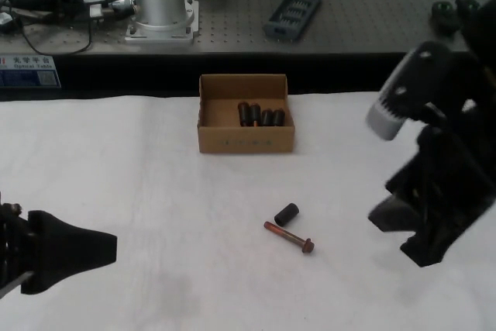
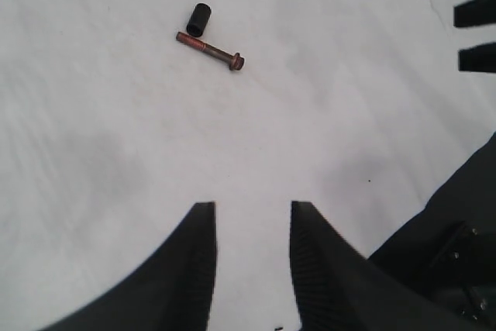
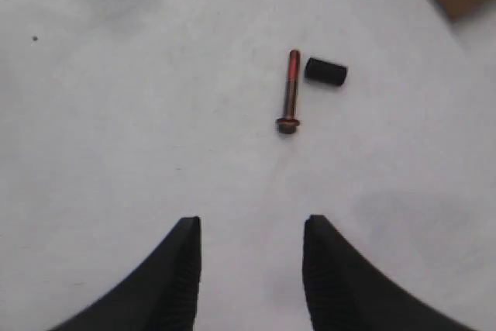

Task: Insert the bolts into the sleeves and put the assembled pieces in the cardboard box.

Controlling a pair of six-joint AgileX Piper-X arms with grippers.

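On cloth [image 2: 349,114], bolt [image 2: 209,49] just beside sleeve [image 2: 199,18]; left end effector [image 2: 252,215] fingers apart, empty.

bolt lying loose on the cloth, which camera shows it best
The right wrist view: the bolt looks largest there, head and shank distinct. The left wrist view shows it farther off; the high view shows it small beside the sleeve.

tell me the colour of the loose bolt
The bolt is reddish-brown, clearest in the right wrist view.
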